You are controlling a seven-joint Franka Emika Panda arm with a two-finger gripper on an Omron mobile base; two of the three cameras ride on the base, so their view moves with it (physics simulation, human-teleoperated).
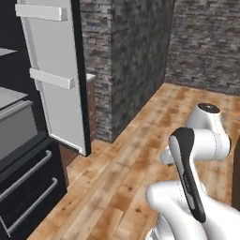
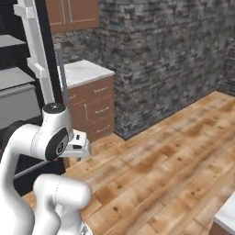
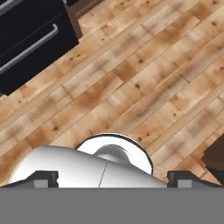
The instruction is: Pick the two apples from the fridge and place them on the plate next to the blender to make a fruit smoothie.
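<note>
Fridge (image 1: 18, 117) door (image 1: 54, 70) open (pincer (image 3: 112, 177) floorward)

Wooden floor (image 1: 126, 154), stone wall (image 2: 170, 55), white-topped wooden cabinet (image 2: 89, 98).

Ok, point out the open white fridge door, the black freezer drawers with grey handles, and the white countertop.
open white fridge door (image 1: 58, 61): left base view, inner panel.
black freezer drawers (image 1: 28, 187): left base view, drawer front.
white countertop (image 2: 85, 71): right base view, top surface.

no readable text, labels, brands, numbers or signs on anything in view.
</note>
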